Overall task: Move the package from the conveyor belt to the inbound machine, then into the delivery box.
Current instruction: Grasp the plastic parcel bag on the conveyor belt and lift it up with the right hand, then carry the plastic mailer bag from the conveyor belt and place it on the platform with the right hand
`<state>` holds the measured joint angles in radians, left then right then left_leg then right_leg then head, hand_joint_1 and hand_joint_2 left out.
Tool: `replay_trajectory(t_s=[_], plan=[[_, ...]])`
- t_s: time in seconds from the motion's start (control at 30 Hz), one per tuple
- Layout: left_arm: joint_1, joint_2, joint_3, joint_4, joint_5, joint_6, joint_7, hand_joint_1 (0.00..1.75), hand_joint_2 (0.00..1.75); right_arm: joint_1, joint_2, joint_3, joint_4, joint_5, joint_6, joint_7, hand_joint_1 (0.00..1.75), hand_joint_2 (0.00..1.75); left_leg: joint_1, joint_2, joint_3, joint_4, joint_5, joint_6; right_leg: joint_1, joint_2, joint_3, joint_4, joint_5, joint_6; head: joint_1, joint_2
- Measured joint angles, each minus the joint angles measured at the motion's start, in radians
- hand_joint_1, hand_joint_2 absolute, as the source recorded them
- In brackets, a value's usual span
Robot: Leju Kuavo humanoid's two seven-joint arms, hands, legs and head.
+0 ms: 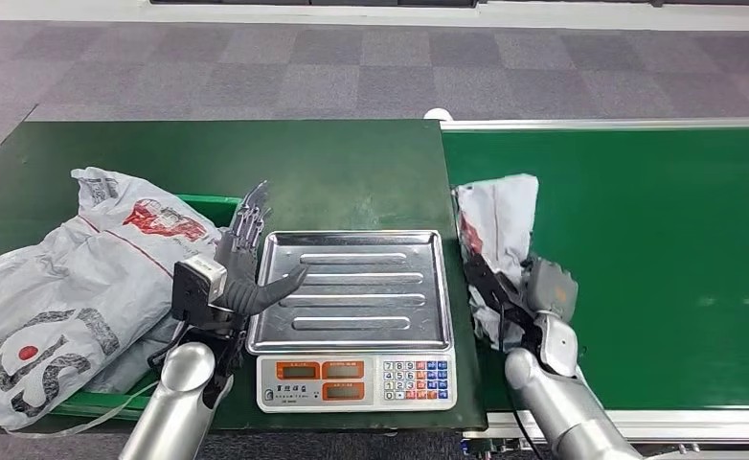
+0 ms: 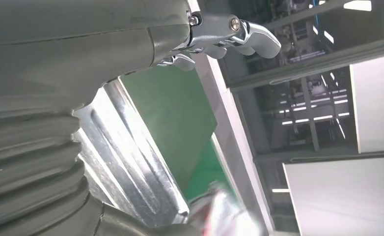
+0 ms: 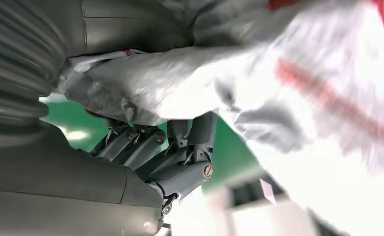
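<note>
You are gripping package (image 1: 498,251) with right hand (image 1: 522,309), fingers (image 3: 180,147) curled under it; lift clear before swinging over scale (image 1: 356,316). Left hand (image 1: 243,264) hovering, fingers spread.

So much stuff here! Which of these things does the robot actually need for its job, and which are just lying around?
Part of the job:
- package above the conveyor belt, held by the right robot hand
- scale with steel tray, the inbound machine
- green delivery box
- left robot hand, open beside the tray

Just lying about:
- large grey bags already in the box
- dark green table
</note>
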<state>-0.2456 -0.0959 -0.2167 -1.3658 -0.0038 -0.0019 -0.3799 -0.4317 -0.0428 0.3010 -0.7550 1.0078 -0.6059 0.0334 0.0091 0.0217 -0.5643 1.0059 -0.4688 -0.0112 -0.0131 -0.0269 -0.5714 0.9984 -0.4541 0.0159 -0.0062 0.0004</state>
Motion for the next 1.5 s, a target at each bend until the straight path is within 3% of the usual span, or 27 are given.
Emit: replay_trajectory(t_s=[0.17,0.4,0.53,0.67,0.83,1.03,1.5], plan=[[0.021,0.001,0.005,-0.002,-0.018,0.013,-0.025,0.0,1.75,-0.056,-0.005,-0.001,-0.268,0.006,0.046,-0.022,1.75,1.75,0.0,0.0,-0.003,0.0,0.002,-0.001,0.0,0.0,-0.004,0.002,0.0,0.0,0.0,0.0],[0.021,0.001,0.005,0.002,-0.029,0.016,-0.033,0.0,1.75,-0.121,-0.011,-0.001,-0.392,-0.012,0.044,-0.042,1.75,1.75,0.0,0.0,-0.003,0.0,0.002,-0.002,0.0,0.0,-0.005,0.003,0.001,-0.001,0.0,0.0],[0.016,0.001,0.006,0.007,-0.031,0.017,-0.034,0.0,1.75,-0.141,-0.012,-0.001,-0.403,-0.091,0.076,-0.081,1.75,1.75,0.0,0.0,-0.003,0.0,0.003,-0.002,0.0,0.0,-0.005,0.003,0.001,-0.001,0.0,0.0],[0.005,0.001,0.011,0.015,-0.032,0.017,-0.034,0.0,1.75,-0.152,-0.006,0.001,-0.403,-0.217,0.175,-0.129,1.75,1.75,0.0,0.0,-0.003,0.0,0.003,-0.002,0.0,0.0,-0.005,0.003,0.001,-0.002,0.0,0.0],[-0.029,0.0,0.015,0.034,-0.04,0.018,-0.034,0.0,1.75,-0.159,0.048,0.056,-0.37,-0.339,0.282,-0.176,1.75,1.75,0.0,0.0,-0.004,0.0,0.004,-0.003,0.001,0.0,-0.007,0.005,0.001,-0.002,0.0,0.0],[-0.05,-0.001,0.015,0.052,-0.041,0.019,-0.034,0.0,1.75,-0.162,0.099,0.123,-0.317,-0.369,0.281,-0.183,1.75,1.75,0.0,-0.001,-0.007,0.0,0.005,-0.005,0.002,-0.001,-0.009,0.005,0.001,-0.002,0.0,0.0],[-0.052,-0.001,0.015,0.063,-0.042,0.02,-0.034,0.0,1.75,-0.164,0.105,0.149,-0.301,-0.379,0.281,-0.183,1.75,1.75,0.0,-0.001,-0.007,0.0,0.005,-0.005,0.001,-0.001,-0.01,0.005,0.001,-0.003,0.0,0.0]])
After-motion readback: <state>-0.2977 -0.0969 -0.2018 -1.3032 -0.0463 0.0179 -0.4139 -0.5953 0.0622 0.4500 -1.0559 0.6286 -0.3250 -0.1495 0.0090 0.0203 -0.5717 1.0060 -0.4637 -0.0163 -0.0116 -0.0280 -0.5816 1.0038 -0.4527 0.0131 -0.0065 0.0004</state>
